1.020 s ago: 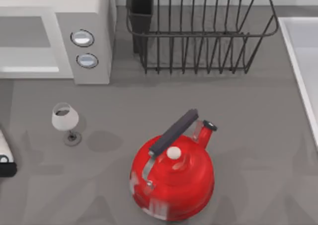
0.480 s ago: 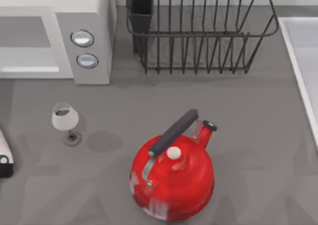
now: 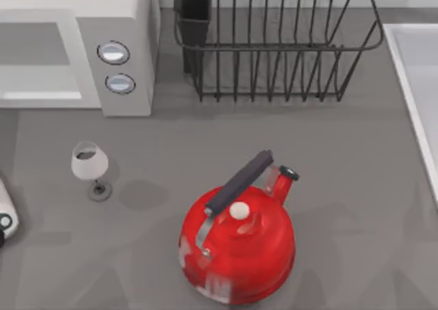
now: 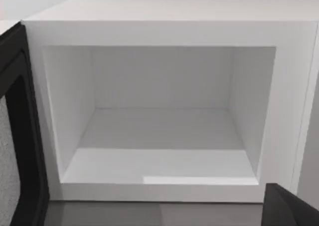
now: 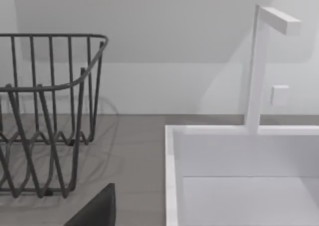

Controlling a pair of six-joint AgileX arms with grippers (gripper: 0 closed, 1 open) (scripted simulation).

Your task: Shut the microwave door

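Note:
The microwave (image 3: pixel 123 22) stands at the table's back left, pale grey-white, with two round silver dials (image 3: pixel 113 52) on its panel. In the left wrist view its cavity (image 4: pixel 159 126) is open and bare. The microwave door (image 4: pixel 17 136), black-faced, stands swung out beside the cavity. My left gripper (image 4: pixel 291 208) faces the opening from a short distance, and a dark part of it shows. A white and black piece of my left arm (image 3: pixel 4 217) sits at the table's left edge. A dark part of my right gripper (image 5: pixel 97 211) shows near the sink.
A black wire dish rack (image 3: pixel 274 43) stands at the back middle. A red kettle (image 3: pixel 238 245) with a dark handle sits at the front middle. A wine glass (image 3: pixel 89 165) stands in front of the microwave. A white sink (image 3: pixel 417 84) with a faucet (image 5: pixel 256 66) lies at the right.
The piece of my left arm at the table's left edge has slid further left, so less of it shows. Nothing else has moved.

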